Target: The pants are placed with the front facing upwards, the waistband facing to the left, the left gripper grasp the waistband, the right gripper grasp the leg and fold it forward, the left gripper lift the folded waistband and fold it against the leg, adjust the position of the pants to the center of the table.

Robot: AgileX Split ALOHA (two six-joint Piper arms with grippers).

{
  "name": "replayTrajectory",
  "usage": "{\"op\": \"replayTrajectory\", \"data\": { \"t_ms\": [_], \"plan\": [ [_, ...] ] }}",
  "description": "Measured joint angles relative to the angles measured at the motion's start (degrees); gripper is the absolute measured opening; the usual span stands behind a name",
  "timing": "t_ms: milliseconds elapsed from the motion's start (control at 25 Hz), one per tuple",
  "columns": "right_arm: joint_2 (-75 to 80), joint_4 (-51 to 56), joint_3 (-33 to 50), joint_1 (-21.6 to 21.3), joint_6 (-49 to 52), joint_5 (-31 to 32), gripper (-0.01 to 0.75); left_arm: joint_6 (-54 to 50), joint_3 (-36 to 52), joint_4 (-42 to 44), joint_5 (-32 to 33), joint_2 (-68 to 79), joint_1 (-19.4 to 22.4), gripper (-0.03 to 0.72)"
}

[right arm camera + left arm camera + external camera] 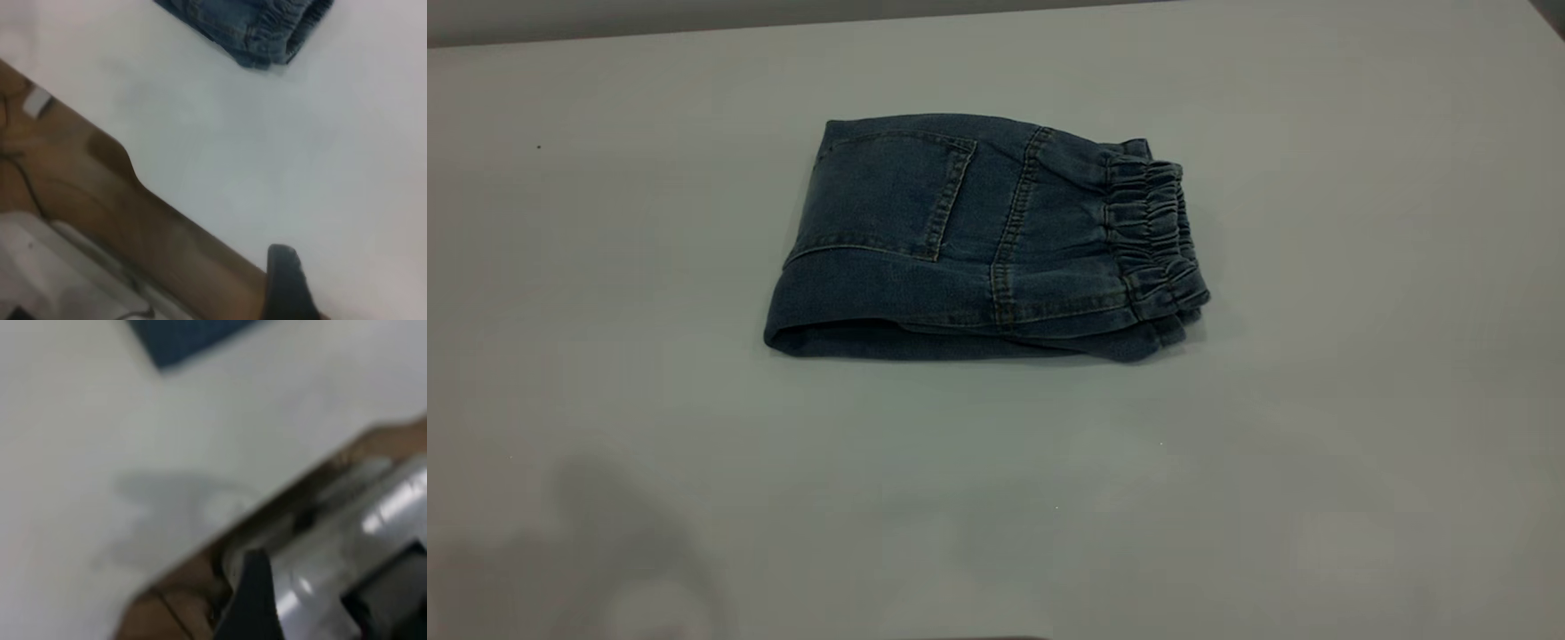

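The pants lie folded into a compact rectangle near the middle of the table, a patch pocket on top. Their ruched waistband is at the right end in the exterior view. No gripper appears in that view. In the left wrist view a black part of my left gripper hangs beyond the table edge, far from a blue corner of the pants. My right gripper shows as a black tip at the table's edge, well clear of the pants and waistband.
The table edge has a notch, with brown floor beyond it. Silver metal rig parts sit below the left arm. Soft shadows fall on the near left of the table.
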Motion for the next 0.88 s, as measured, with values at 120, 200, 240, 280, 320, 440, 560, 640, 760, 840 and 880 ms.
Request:
{"op": "replayTrajectory", "data": {
  "t_ms": [120, 200, 240, 280, 320, 440, 560, 640, 760, 840, 880],
  "plan": [
    [-7.3, 0.0, 8.5, 0.0, 2.5, -2.3, 0.385, 0.0, 6.3, 0.1, 0.0, -2.6, 0.0, 0.578],
    [-10.8, -0.1, 12.2, 0.0, 3.7, -2.3, 0.385, 0.0, 10.2, 0.2, -0.3, -4.7, 0.0, 0.571],
    [-11.8, -0.1, 13.7, 0.0, 3.9, -2.3, 0.385, 0.0, 11.7, 0.2, -0.5, -5.9, 0.0, 0.569],
    [-12.6, -0.1, 14.6, 0.0, 4.0, -2.1, 0.385, 0.0, 13.5, 0.4, -1.0, -7.2, 0.0, 0.568],
    [-13.4, -0.3, 15.2, 0.0, 4.1, -2.0, 0.385, 0.0, 15.2, 0.8, -1.8, -8.6, 0.0, 0.564],
    [-14.4, -1.2, 15.7, 0.0, 4.2, -1.8, 0.385, 0.0, 19.5, 2.9, -4.1, -12.7, 0.0, 0.552],
    [-14.5, -1.3, 15.7, 0.0, 4.2, -1.8, 0.385, 0.0, 23.3, 5.0, -4.8, -17.0, 0.0, 0.54],
    [-14.5, -1.3, 15.7, 0.0, 4.2, -1.8, 0.385, 0.0, 24.8, 5.4, -3.9, -19.7, 0.0, 0.536],
    [-14.5, -1.3, 15.8, 0.0, 4.2, -1.8, 0.385, 0.0, 24.9, 5.5, -3.9, -23.8, 0.0, 0.535],
    [-14.5, -1.4, 15.8, 0.0, 4.2, -1.8, 0.385, 0.0, 24.9, 5.5, -3.8, -26.1, 0.0, 0.535],
    [-14.5, -1.4, 15.9, 0.0, 4.2, -1.8, 0.385, 0.0, 24.9, 5.5, -3.8, -27.4, 0.0, 0.535]
  ]
}}
